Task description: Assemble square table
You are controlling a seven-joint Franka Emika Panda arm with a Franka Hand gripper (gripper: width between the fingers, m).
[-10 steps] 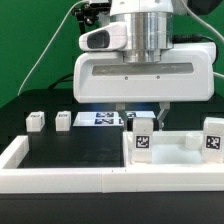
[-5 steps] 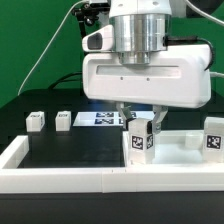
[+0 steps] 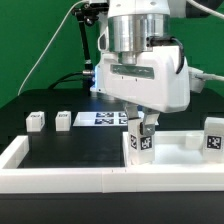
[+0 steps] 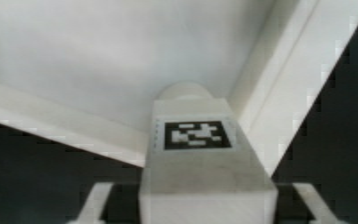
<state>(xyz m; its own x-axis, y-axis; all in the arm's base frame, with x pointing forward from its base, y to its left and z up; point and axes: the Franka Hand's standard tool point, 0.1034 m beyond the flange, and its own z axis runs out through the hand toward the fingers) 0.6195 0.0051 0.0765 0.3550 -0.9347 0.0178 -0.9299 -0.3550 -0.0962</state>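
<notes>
The tool (image 3: 141, 122), pinching a short white tagged leg (image 3: 141, 143), has twisted round, likely screwing it into the white square slab (image 3: 185, 150).

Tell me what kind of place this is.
Probably a robotics lab test bench, not a workshop: a flat white marker board printed with black tags lies on the black table, a low white border wall fences it, and the pincer grips a short white tagged plastic leg.
</notes>
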